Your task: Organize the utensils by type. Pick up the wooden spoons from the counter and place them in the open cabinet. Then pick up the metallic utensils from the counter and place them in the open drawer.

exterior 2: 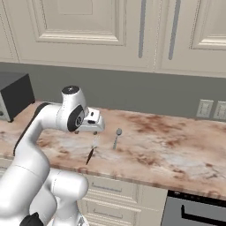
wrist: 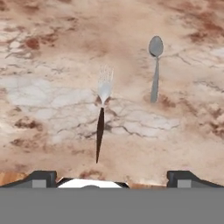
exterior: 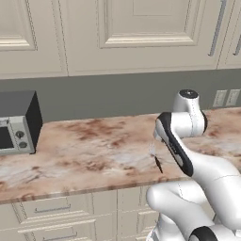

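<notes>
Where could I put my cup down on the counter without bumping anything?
Between the toaster oven and the fork the counter is bare. Right of the spoon, toward the wall outlets, is bare too. It's crowded under the open tool.

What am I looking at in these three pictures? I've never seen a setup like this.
It's a simulated kitchen with a white robot arm. Two cameras sit behind the arm, left and right; the third rides on its hand, looking down. The hand is open and holds nothing, hovering over the marbled counter. Below it lie a fork with a silvery head and black handle, and beside it, apart, a grey spoon. A grey toaster oven stands at the counter's left.
</notes>
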